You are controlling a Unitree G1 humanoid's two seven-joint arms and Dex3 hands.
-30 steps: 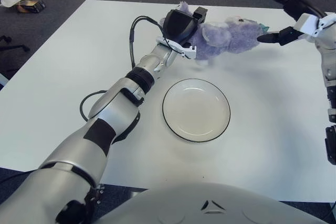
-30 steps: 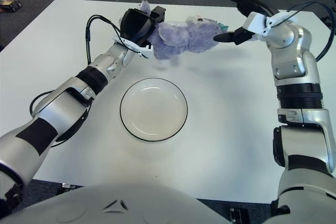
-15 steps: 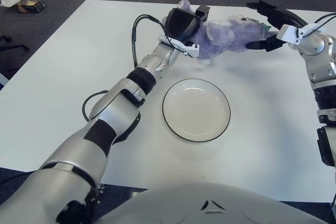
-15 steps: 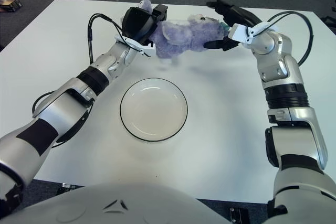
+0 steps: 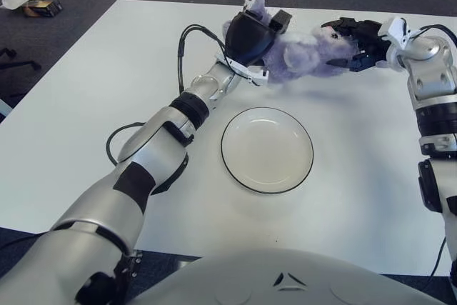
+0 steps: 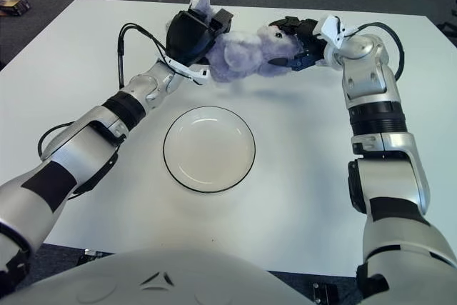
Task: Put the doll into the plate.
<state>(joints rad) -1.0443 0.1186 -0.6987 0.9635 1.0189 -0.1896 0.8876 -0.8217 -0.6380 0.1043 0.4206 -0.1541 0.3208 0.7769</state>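
Note:
A fluffy purple doll (image 5: pixel 308 52) hangs lengthwise over the far side of the white table (image 5: pixel 100 98), held at its left end. My left hand (image 5: pixel 250 33) is shut on its left end, with the black palm over the plush. My right hand (image 5: pixel 355 42) has come in from the right, and its dark fingers are spread open around the doll's head. The white plate (image 5: pixel 266 149) with a dark rim lies empty on the table, nearer to me than the doll and a little below its left half. In the right eye view the doll (image 6: pixel 246 55) shows between the same two hands.
A black cable (image 5: pixel 187 41) loops off my left forearm beside the doll. The table's far edge runs just behind both hands, with dark carpet beyond it. Small items (image 5: pixel 32 5) lie on the floor at the far left.
My right hand swung in from the far right with spread fingers and is now open around the doll's head. The left hand kept its hold and tilted slightly upward.

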